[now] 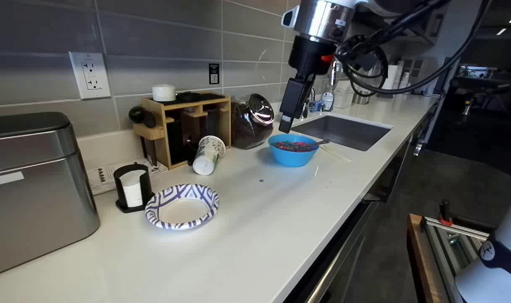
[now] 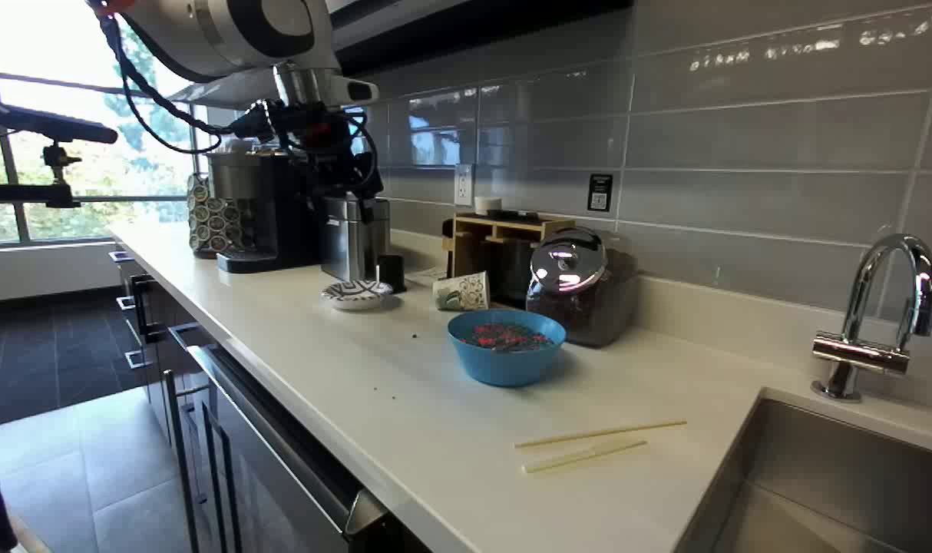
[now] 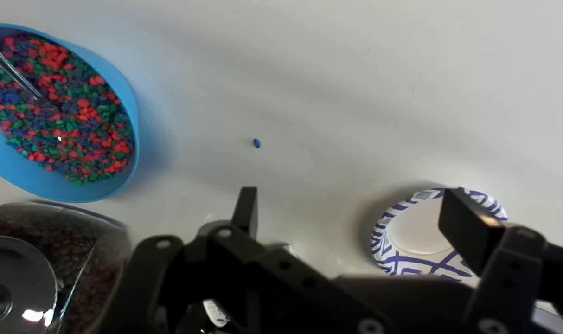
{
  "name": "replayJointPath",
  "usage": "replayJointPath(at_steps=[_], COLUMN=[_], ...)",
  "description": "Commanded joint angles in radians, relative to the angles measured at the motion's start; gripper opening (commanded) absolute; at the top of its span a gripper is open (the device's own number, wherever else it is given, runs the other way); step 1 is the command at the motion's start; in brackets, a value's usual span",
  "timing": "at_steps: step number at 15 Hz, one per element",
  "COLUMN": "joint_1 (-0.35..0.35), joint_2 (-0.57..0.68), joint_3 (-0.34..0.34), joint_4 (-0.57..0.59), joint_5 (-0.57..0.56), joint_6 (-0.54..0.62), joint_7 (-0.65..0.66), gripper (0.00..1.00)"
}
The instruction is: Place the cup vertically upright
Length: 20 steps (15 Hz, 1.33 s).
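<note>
The cup (image 1: 209,155) is white with a green leafy pattern and lies on its side on the counter, in front of the wooden organizer. It also lies on its side in an exterior view (image 2: 462,292). In the wrist view the gripper's left finger linkage covers most of the cup; a pale edge of it (image 3: 215,313) shows. My gripper (image 3: 348,204) is open with nothing between its fingers. It hangs above the counter, higher than the cup and apart from it. It also shows in both exterior views (image 1: 286,122) (image 2: 368,206).
A blue bowl (image 1: 293,156) of coloured bits holds a spoon. A patterned paper bowl (image 1: 183,225), a black holder (image 1: 146,185), a glass jar (image 1: 249,130), a wooden organizer (image 1: 161,143) and a steel bin (image 1: 32,202) stand near the cup. Thin sticks (image 2: 589,453) lie by the sink (image 2: 827,453).
</note>
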<state>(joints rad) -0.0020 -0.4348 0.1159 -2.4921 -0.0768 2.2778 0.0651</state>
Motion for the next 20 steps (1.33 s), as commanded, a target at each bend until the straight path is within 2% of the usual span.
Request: replayJointPath(at_steps=[1, 8, 9, 13, 15, 17, 20], joint_1=[0.014, 0.014, 0.033, 0.097, 0.092, 0.069, 0.041], joint_2=[0.001, 0.001, 0.022, 0.151, 0.237, 0.321, 0.455], joint_3=[-0.013, -0.013, -0.034, -0.166, -0.205, -0.218, -0.222], joint_4=[0.002, 0.002, 0.020, 0.150, 0.238, 0.326, 0.448], joint_5=[-0.007, -0.007, 0.035, 0.209, 0.269, 0.287, 0.350], joint_6=[-0.003, -0.003, -0.021, -0.069, -0.098, -0.114, -0.075], joint_7=[0.005, 0.005, -0.037, -0.327, -0.410, -0.449, -0.498], gripper=[1.00, 1.00, 1.00, 1.00, 1.00, 1.00, 1.00])
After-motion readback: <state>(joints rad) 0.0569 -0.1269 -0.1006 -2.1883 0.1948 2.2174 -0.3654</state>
